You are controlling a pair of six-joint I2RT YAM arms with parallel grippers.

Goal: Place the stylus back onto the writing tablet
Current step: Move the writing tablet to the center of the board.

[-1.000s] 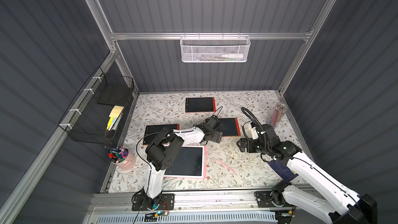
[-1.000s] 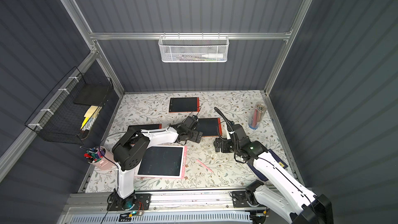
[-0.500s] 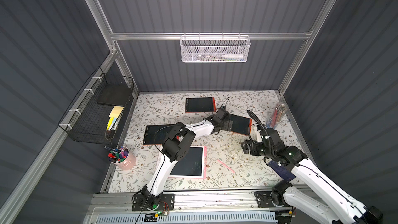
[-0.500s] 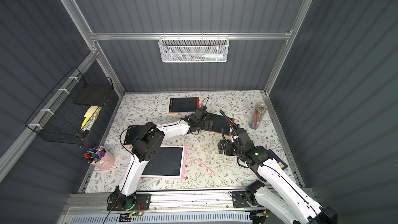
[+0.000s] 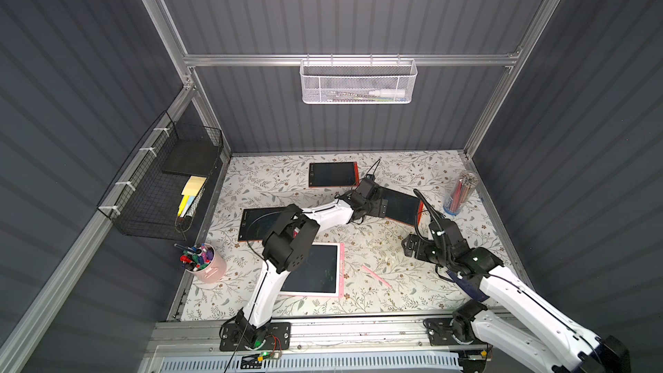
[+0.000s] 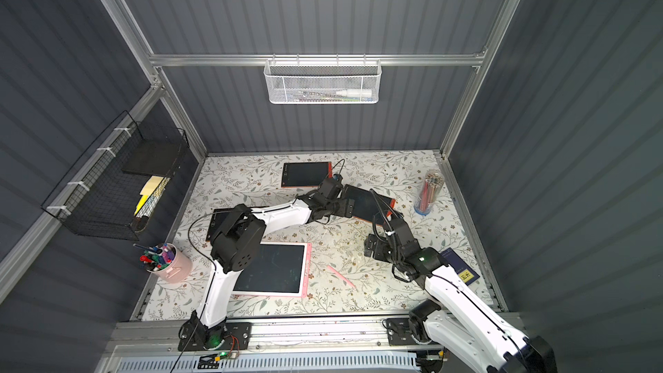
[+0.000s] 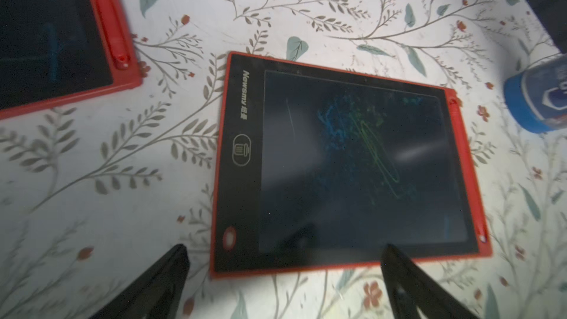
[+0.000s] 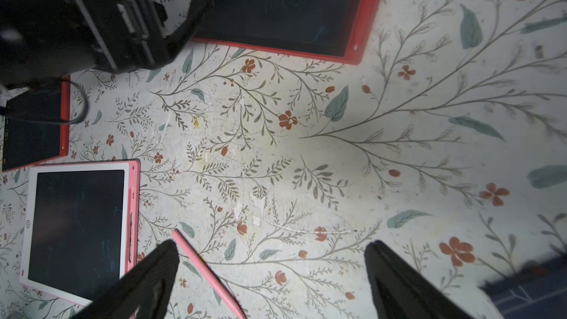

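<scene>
Right gripper point(image 8: 271, 250): jaws spread wide, nothing held between them, hanging over the floral mat point(image 5: 358, 245). Left gripper point(image 7: 285, 253): also wide apart and empty, over the near edge of a red tablet point(image 7: 352, 164). That edge runs across the gap between its fingers.

Stylus point(image 8: 208, 274): pink, flat on the mat, not held. In the right wrist view it passes just beside one finger point(image 8: 159, 265) of the right gripper, inside the gap. Contact can't be told from that view. In both top views it lies on the base side of the right gripper, off toward the left arm point(image 5: 290, 245).

Pink tablet point(image 5: 341, 270) lies past the stylus on that same side, apart from it, with a strip of bare mat between them. The tablet's long pink edge, with its slot point(image 8: 132, 225), faces the stylus.

Room: the mat under and ahead of the right gripper is bare up to the red tablet's corner. The left arm's elbow overhangs the part of the pink tablet away from the stylus, and the stylus-side edge is uncovered. A blue booklet point(image 6: 461, 267) sits on the right gripper's other side, well apart from the stylus.
</scene>
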